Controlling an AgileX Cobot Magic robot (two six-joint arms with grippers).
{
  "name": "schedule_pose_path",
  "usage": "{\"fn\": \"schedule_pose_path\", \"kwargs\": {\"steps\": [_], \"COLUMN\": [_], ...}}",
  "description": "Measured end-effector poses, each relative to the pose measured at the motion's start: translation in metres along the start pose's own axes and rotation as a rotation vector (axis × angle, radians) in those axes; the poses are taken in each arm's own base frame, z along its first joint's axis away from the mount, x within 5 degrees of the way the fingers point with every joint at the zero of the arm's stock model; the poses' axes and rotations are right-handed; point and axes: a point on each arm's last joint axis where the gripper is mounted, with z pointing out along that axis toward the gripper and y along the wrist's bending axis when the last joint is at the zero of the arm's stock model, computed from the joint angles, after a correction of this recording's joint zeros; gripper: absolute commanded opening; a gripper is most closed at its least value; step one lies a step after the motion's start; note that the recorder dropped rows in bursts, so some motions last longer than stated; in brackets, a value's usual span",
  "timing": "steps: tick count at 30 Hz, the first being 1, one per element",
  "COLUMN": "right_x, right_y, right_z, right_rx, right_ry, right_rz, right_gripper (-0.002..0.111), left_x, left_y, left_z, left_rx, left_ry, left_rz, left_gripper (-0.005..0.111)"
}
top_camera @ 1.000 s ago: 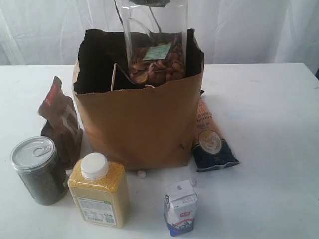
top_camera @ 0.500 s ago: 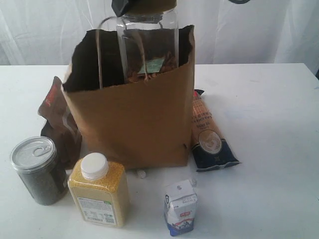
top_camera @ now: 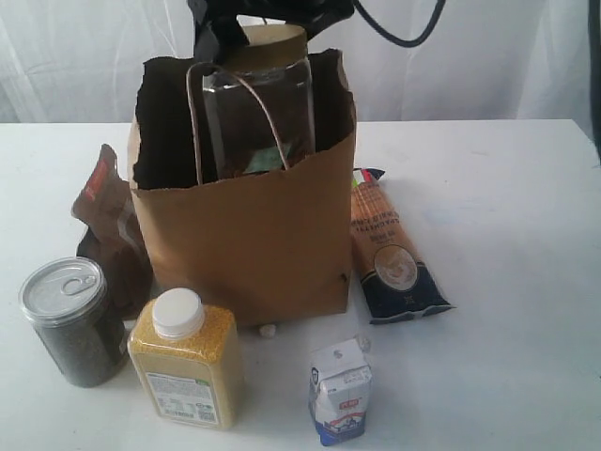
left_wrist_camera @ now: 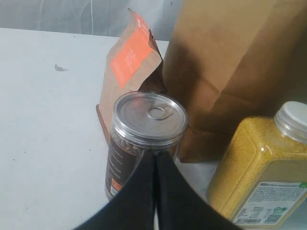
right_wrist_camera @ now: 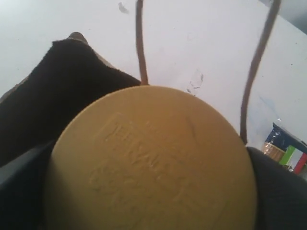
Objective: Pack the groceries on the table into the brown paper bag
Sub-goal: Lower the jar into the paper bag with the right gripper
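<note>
Found brown paper bag [top_camera: 244, 235] upright, mouth open, on white table [top_camera: 507, 282]. Noted gold-lidded clear jar [top_camera: 258, 108] upright, partway inside bag, lid above rim. Recorded dark-brown pouch [top_camera: 113, 235] standing just left of bag; silver-lidded clear can [top_camera: 73, 324] and white-capped yellow grain bottle [top_camera: 188, 362] upright in front; small white-blue carton [top_camera: 340, 390] upright, front-centre; long orange-navy packet [top_camera: 390, 249] lying flat just right of bag.

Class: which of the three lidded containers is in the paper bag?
The gold-lidded jar; the silver-lidded can and white-capped bottle stand outside it.
</note>
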Motion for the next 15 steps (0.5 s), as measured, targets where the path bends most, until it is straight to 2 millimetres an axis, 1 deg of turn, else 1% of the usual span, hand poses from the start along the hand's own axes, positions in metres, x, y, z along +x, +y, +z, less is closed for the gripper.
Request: {"fn": "schedule_pose_path", "kwargs": {"steps": [3, 8, 15], "right_x": [0.001, 0.003, 0.003], "right_y": [0.000, 0.006, 0.014], "right_z": [0.011, 0.026, 0.034], "right_rx": [-0.007, -0.040, -0.060], "right_ry": [0.021, 0.044, 0.054], "right_rz": [0.003, 0.013, 0.031], "right_gripper": [0.000, 0.000, 0.000], "left_x": [0.000, 0.000, 0.000], "left_y": [0.000, 0.000, 0.000], "left_z": [0.000, 0.000, 0.000], "left_rx": [0.000, 0.000, 0.000], "left_ry": [0.000, 0.000, 0.000], "left_rz": [0.000, 0.000, 0.000], "left_gripper": [0.000, 0.000, 0.000]}}
